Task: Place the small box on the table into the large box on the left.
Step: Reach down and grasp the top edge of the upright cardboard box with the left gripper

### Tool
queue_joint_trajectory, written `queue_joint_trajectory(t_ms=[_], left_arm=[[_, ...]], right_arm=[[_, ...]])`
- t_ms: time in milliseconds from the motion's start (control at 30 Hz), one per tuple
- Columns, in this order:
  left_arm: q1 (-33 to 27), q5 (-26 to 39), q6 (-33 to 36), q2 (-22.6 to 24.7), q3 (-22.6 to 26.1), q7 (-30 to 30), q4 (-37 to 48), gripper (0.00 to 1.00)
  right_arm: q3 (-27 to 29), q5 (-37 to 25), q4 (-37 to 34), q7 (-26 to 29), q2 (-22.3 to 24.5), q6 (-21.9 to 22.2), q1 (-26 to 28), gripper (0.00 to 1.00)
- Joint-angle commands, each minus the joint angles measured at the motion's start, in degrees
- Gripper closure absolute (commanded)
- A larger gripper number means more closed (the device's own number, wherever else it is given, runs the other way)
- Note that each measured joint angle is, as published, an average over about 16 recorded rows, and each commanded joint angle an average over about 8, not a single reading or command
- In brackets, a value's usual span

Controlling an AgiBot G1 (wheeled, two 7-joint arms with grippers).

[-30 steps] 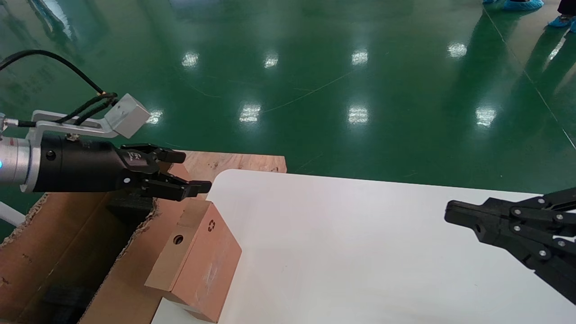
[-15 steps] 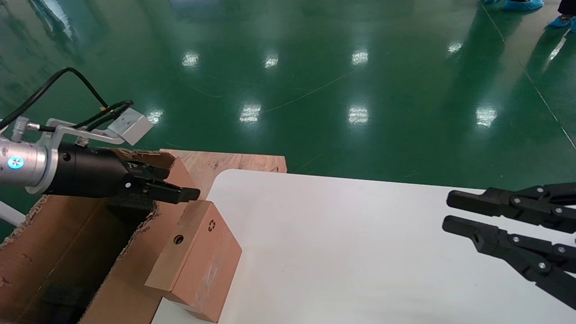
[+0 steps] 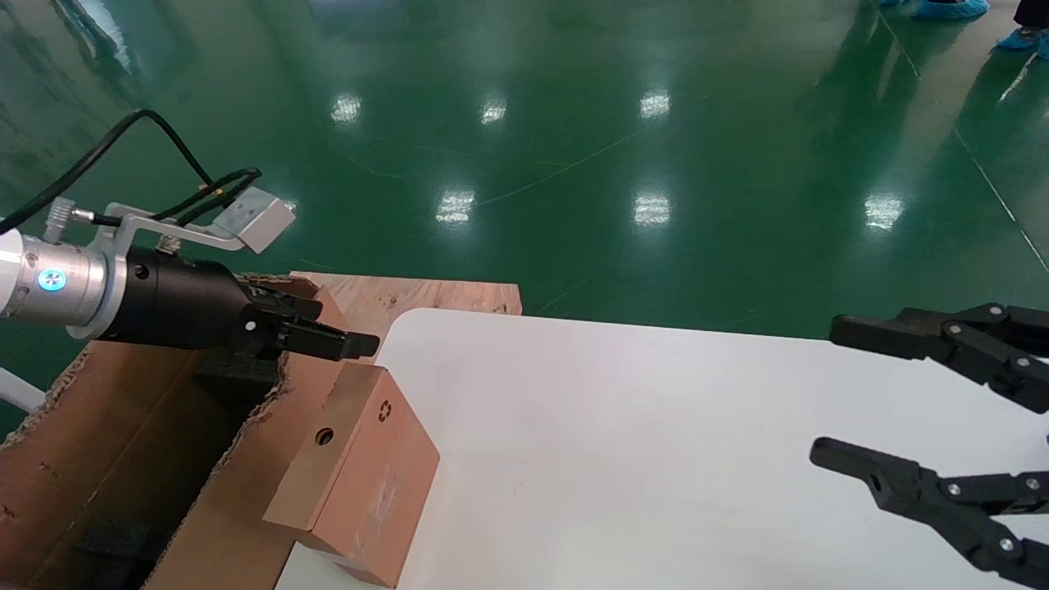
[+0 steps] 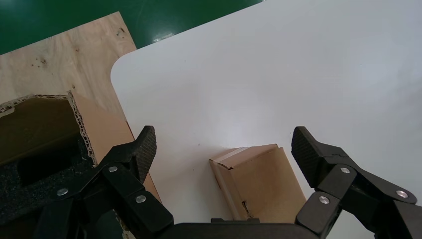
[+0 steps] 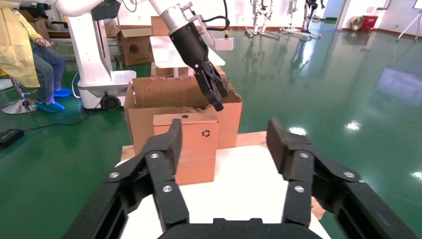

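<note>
The small box (image 3: 352, 475) sits on the table (image 3: 656, 459), outside the large box (image 3: 123, 459) at its three o'clock, both the left gripper (image 4: 224, 149) and the right gripper (image 3: 828, 393) spread and empty, so placing remains

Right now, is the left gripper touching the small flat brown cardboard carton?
Apart. In the right wrist view the left gripper hangs above the small flat brown cardboard carton, with the big ragged brown carton visible in the gap between.

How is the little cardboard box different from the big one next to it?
The small box is closed with clean edges, a round hole and a recycling symbol; the large box stands open, with ragged torn edges and black foam inside. The small box rests tilted on the white table; the large box stands beside the table. Both are brown cardboard.
</note>
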Motion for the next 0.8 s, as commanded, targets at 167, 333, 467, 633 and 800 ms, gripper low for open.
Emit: queue_joint_trajectory(t_ms=[167, 333, 467, 633, 800], left_arm=[[-0.6, 0.3, 0.5, 0.5, 0.2, 0.0, 0.4, 0.00], [-3.6, 2.5, 2.5, 2.5, 1.1, -2.0, 1.1, 0.00], [-6.8, 4.6, 4.7, 4.4, 1.9, -4.9, 1.6, 0.00], [-9.9, 5.0, 6.7, 5.5, 3.2, -7.3, 1.9, 0.00], [-11.5, 4.0, 7.4, 5.6, 5.9, -8.9, 1.3, 0.00]], right_arm=[[0.0, 0.0, 0.0, 0.0, 0.0, 0.0, 0.0, 0.00], [0.0, 0.0, 0.0, 0.0, 0.0, 0.0, 0.0, 0.00], [0.0, 0.0, 0.0, 0.0, 0.0, 0.0, 0.0, 0.00], [0.0, 0.0, 0.0, 0.0, 0.0, 0.0, 0.0, 0.00], [0.0, 0.0, 0.0, 0.0, 0.0, 0.0, 0.0, 0.00]])
